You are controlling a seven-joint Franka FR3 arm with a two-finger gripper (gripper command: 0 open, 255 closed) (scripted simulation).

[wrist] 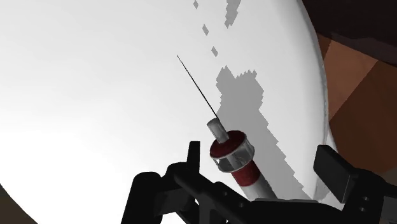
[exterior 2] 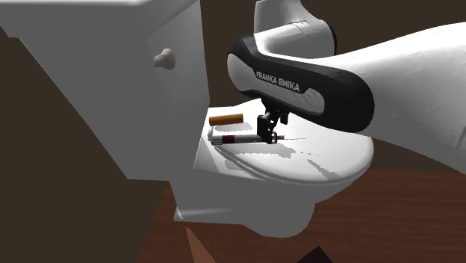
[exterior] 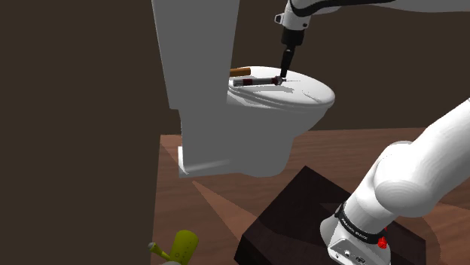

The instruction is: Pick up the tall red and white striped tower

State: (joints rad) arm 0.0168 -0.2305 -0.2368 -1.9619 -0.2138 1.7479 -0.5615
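The red and white striped tower (exterior: 253, 80) lies on its side on the closed white toilet lid (exterior: 309, 94), its thin needle tip pointing away from the tank. In the second exterior view the tower (exterior 2: 233, 139) lies just in front of the tank. My black gripper (exterior: 282, 76) reaches down onto the tower's tip end. Seen from the wrist, the tower's red top (wrist: 234, 156) sits between the fingers (wrist: 193, 156), nearer one of them, and neither touches it. The gripper (wrist: 261, 158) is open; it also appears under the arm (exterior 2: 269, 135).
An orange-brown cylinder (exterior: 239, 71) lies on the lid beside the tower, against the white tank (exterior: 196, 53); it is also visible here (exterior 2: 225, 119). A yellow-green object (exterior: 181, 248) lies on the wooden floor (exterior: 203, 211) near the dark stand (exterior: 301, 218).
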